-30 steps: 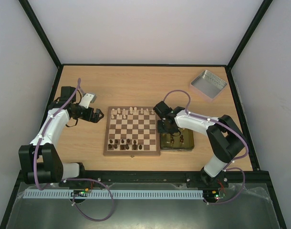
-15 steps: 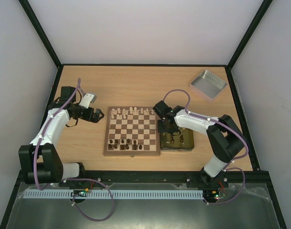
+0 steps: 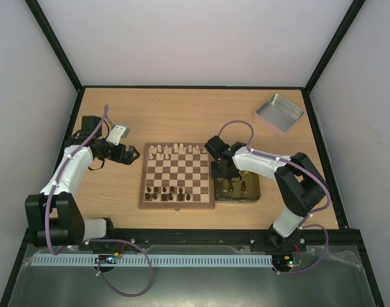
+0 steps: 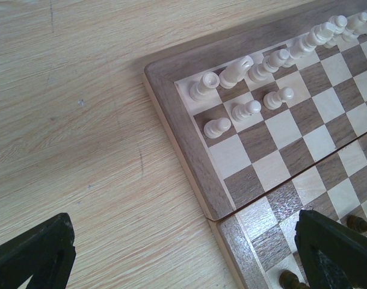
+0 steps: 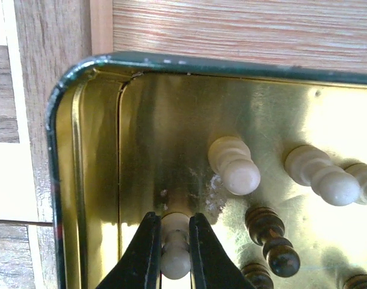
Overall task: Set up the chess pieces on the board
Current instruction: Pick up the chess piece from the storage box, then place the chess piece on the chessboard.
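Cream chess piece point(image 5: 175, 262), clamped by the right gripper point(image 5: 174, 239), sat inside the yellow tin point(image 5: 81, 180) just right of the board point(image 3: 176, 176); left of the board, the left gripper point(image 3: 132, 155) hung spread wide.

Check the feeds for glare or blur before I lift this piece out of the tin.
Right wrist: the gold tin glares in patches, yet the pale piece in the right gripper reads clearly. Left wrist: board sharp, evenly lit. Top external: soft even light, chess pieces too small to judge.
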